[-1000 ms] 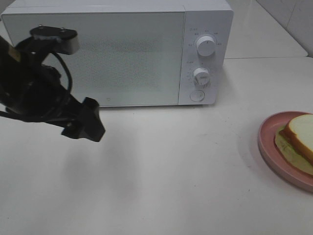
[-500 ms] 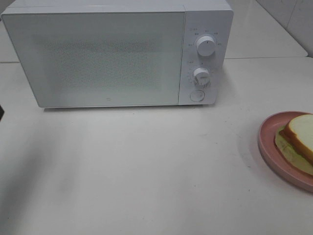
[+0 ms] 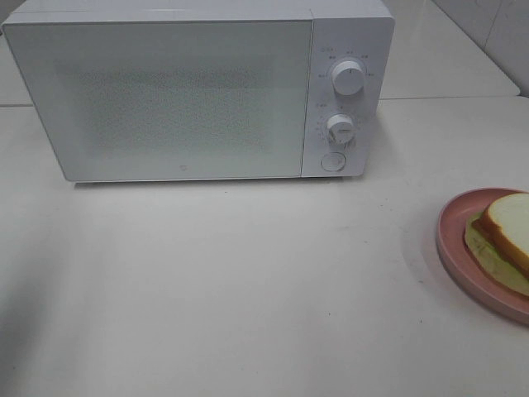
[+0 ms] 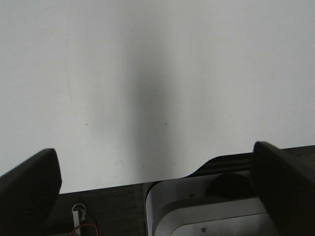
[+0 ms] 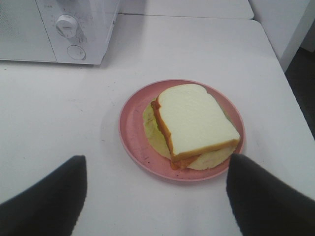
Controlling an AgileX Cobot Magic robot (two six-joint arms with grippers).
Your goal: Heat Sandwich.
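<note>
The sandwich (image 3: 506,233), thick white bread with a tan crust and pale green-yellow filling, lies on a round pink plate (image 3: 451,240) at the table's right edge, partly cut off in the exterior high view. The white microwave (image 3: 182,99) stands at the back with its door shut. Neither gripper shows in that view. In the right wrist view my right gripper (image 5: 157,164) is open, its two dark fingers spread on the near side of the plate (image 5: 132,132) and sandwich (image 5: 194,120), touching neither. My left gripper (image 4: 157,162) is open over bare white table, holding nothing.
Two round knobs (image 3: 348,77) and a round button (image 3: 333,161) sit on the microwave's right panel. A white wall or cabinet (image 5: 290,24) rises beyond the table's far right corner. The robot's base (image 4: 206,206) shows under the left gripper.
The left arm, in front of the microwave door one second ago, has pulled away to the left and out of the exterior high view. Plate and sandwich have not moved.
</note>
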